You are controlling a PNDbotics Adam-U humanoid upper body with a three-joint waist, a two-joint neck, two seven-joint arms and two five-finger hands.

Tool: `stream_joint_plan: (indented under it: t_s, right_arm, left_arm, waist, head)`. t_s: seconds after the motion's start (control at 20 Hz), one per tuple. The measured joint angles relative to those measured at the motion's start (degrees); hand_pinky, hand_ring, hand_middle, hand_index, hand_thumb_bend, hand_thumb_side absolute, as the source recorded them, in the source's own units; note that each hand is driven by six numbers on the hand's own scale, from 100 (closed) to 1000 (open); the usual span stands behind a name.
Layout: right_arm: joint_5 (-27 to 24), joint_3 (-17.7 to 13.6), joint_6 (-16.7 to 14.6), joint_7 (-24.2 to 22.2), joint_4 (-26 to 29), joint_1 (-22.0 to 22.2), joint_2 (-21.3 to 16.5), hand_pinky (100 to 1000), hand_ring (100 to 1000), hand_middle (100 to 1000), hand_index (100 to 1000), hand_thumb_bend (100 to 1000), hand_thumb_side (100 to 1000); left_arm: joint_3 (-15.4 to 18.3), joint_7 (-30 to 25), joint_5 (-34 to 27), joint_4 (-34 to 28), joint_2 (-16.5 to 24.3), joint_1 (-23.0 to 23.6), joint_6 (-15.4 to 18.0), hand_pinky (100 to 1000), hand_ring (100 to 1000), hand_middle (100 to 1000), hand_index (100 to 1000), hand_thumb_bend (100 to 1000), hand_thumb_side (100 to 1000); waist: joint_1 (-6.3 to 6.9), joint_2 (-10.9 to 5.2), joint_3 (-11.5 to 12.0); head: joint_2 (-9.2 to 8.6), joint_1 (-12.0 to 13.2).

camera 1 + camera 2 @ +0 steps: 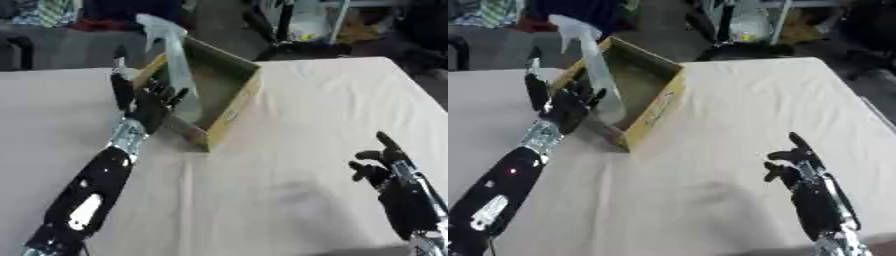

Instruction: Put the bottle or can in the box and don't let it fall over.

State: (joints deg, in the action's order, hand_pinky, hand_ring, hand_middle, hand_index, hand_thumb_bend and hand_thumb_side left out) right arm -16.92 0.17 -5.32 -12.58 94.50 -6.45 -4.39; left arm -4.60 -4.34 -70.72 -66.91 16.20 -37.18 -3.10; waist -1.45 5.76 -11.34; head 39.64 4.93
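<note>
Leaning in the cardboard box (229, 102), upper left of frame, the clear spray bottle (178, 70) stayed unfallen; left hand (147, 106) fingers apart beside it; right hand (389, 172), lower right, idled open above the bench (332, 115).

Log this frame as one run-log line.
left hand: fingers open beside spray bottle | bottle: leaning, at box near wall | right hand: idle, lower right

- my left arm's stretched forward up the left side, left hand (147, 107) raised with fingers apart and partly bent
- right hand (385, 167) just idling low on the right, fingers up and relaxed
</note>
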Motion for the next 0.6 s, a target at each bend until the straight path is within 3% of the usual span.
stream_joint_plan:
  t_s: [0.15,0.6]
  right_arm:
    - [0.2,-0.4,-0.1,0.4,0.0,0.5,-0.4,860,462,619,1000,100,614]
    - [0.5,-0.9,-0.4,0.9,0.0,0.9,-0.6,859,462,618,1000,100,614]
  left_arm:
    - [0.6,1.2,-2.5,-8.4,2.5,2.7,1.4,571,463,338,1000,504,741]
    - [4.6,4.2,-7.1,-32.6,6.8,10.0,7.7,560,471,355,1000,445,646]
  waist:
    - [0.29,0.0,0.8]
    - [0.36,-0.27,2.1]
  head:
    - [0.02,-0.5]
    - [0.06,-1.1]
